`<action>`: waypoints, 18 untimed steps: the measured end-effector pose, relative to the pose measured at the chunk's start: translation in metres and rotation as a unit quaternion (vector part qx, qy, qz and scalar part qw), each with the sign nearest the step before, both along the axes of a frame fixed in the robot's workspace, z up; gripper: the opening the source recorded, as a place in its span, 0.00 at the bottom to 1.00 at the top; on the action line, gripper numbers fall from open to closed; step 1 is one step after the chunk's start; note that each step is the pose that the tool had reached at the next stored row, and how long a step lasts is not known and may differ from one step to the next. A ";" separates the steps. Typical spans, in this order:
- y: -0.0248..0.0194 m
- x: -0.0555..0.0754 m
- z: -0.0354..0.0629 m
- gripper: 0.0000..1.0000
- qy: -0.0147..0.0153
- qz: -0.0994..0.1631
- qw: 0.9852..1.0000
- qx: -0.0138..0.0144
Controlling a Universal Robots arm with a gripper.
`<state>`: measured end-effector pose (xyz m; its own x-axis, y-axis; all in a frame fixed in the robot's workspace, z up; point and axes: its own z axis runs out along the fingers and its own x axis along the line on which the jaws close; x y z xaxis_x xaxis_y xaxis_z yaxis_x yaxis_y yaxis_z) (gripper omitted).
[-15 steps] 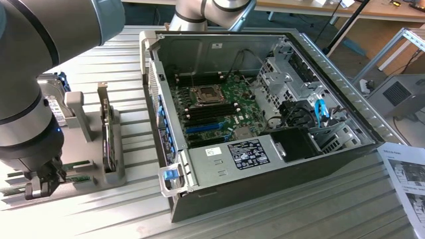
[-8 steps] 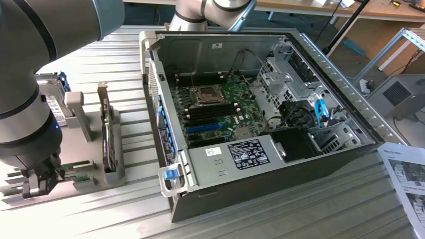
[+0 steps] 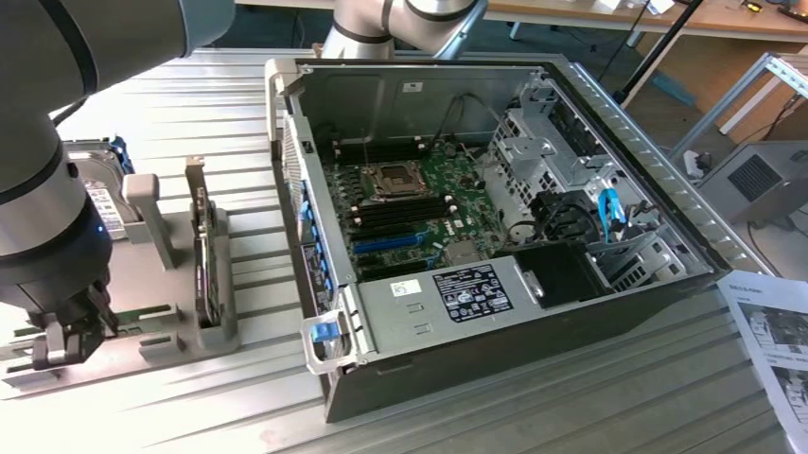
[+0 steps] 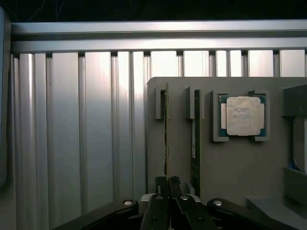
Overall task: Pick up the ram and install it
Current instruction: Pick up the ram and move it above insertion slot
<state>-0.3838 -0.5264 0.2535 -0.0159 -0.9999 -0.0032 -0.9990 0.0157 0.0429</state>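
Jaws closed at the ram, lifted out of its slot
Wrist view: the gripper had its jaws pressed together at one end of the ram, which hung on edge above the outermost slot of the gray holder. A twin stick sat in the holder's next slot, with a processor beyond. Exterior view: the open computer case stood well apart from the holder

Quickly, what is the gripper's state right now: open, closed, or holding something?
Gripper: shut, fingertips holding one end of the ram, which is raised out of its grey holder.
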 end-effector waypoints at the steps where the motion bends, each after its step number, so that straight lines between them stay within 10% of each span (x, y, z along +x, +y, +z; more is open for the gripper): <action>1: 0.0000 0.000 0.0024 0.12 0.000 0.000 1.000 0.000; 18: 0.0000 0.000 0.0329 0.12 0.000 0.000 1.000 0.001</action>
